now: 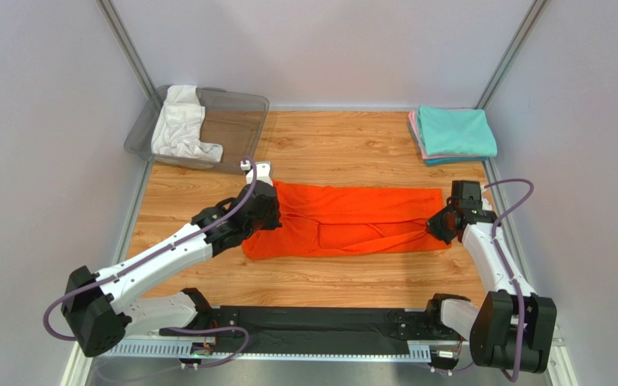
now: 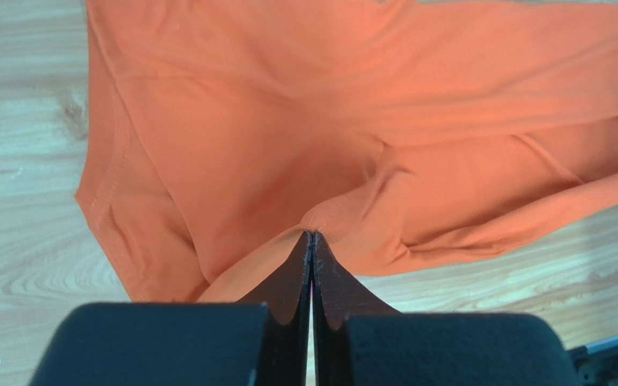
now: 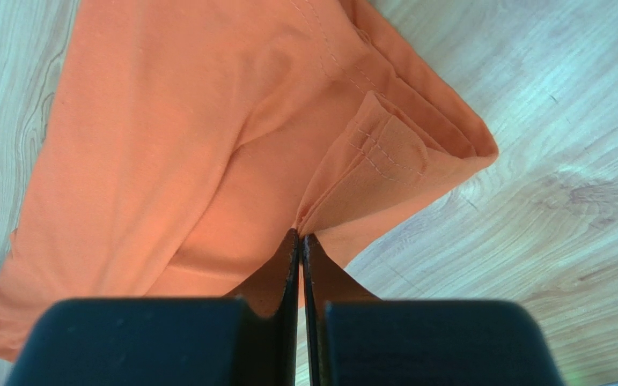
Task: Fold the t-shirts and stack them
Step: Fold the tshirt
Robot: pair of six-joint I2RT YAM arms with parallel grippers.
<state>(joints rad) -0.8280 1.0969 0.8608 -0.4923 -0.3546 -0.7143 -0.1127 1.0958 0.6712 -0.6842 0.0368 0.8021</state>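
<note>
A bright orange t-shirt (image 1: 344,217) lies stretched left to right as a long band on the wooden table. My left gripper (image 1: 265,215) is shut on its left end, pinching a raised fold of the orange t-shirt (image 2: 288,153) at the fingertips (image 2: 311,235). My right gripper (image 1: 437,227) is shut on the right end, where the orange t-shirt (image 3: 207,145) rises in a hemmed fold from the tips (image 3: 300,235). Folded teal and pink t-shirts (image 1: 454,133) are stacked at the back right. A white t-shirt (image 1: 179,122) lies crumpled in the bin.
A clear grey plastic bin (image 1: 236,121) stands at the back left corner of the table. Grey walls close in on both sides. A black strip (image 1: 312,334) runs along the near edge between the arm bases.
</note>
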